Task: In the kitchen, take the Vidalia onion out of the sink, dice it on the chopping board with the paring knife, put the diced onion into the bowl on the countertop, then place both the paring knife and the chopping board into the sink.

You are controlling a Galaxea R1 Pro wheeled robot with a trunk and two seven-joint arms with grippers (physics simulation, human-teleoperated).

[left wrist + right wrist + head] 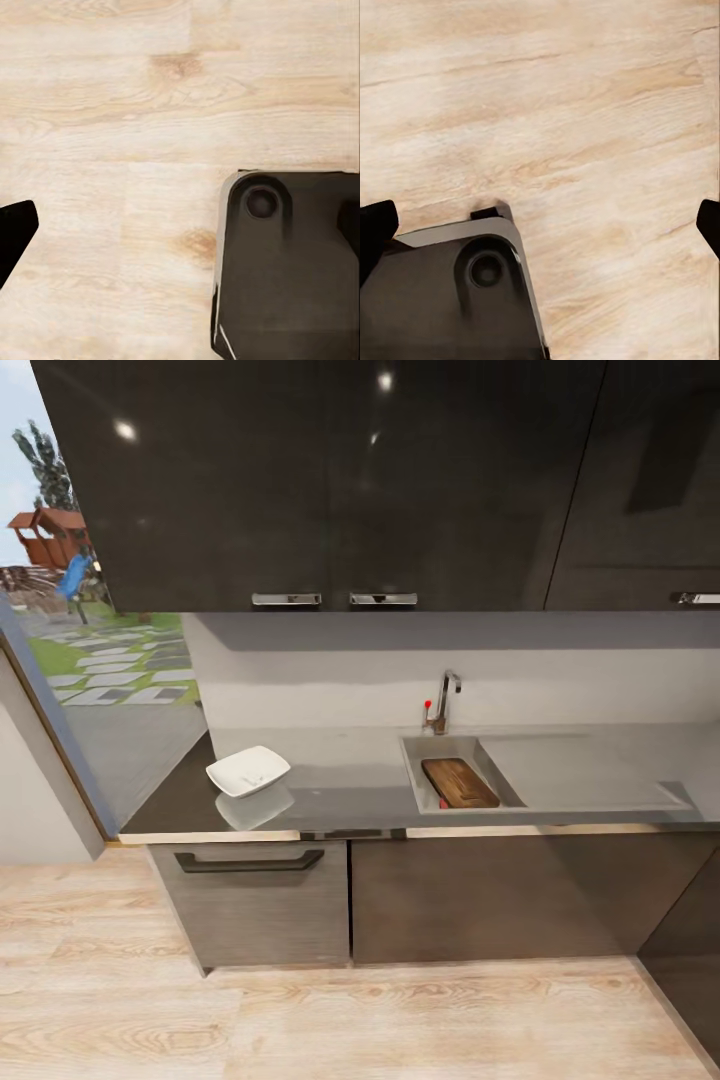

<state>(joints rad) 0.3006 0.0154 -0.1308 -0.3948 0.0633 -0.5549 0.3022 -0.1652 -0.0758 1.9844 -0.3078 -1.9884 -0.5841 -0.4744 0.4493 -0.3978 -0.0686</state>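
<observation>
**Paring knife tucked low in the sink, arms pointed at the floor**

A sliver of red, judged to be the paring knife's handle, is seen at the near left of the sink [415,775], against the chopping board [459,783]. It is judged light, smooth and not prone to rolling, best pinched across its middle. The bowl [248,770] sits left on the bench [345,785]. The wrist views give pale wood floor [112,112] and the robot's dark base [289,270]; both jaws appear spread wide and empty.

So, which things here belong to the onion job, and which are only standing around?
For the job: sink, chopping board inside it, paring knife just showing beside the board, bowl of diced onion, countertop.
Not for the job: upper cabinets, drawer handle, wood floor.
</observation>
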